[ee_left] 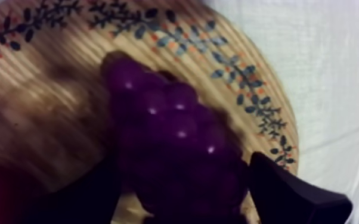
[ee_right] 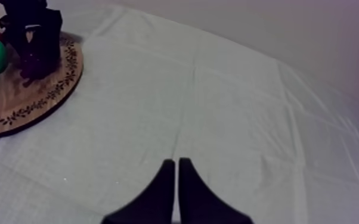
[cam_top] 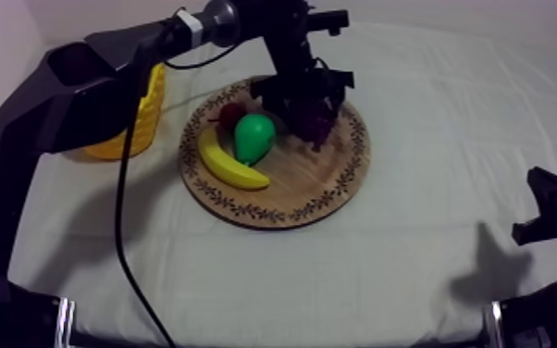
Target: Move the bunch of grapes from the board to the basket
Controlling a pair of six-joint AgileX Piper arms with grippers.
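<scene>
The dark purple bunch of grapes lies on the round wooden board, on its far right part. My left gripper has come in from the upper left and hangs low over the bunch. In the left wrist view it is open, one black finger on each side of the grapes and close to them. The yellow basket stands left of the board, behind my left arm. My right gripper is shut, a narrow wedge above bare cloth at the table's right.
A banana, a green pear and a small red fruit lie on the board's left half, beside the grapes. Open cloth stretches between the board and my right arm. The board's rim shows far off in the right wrist view.
</scene>
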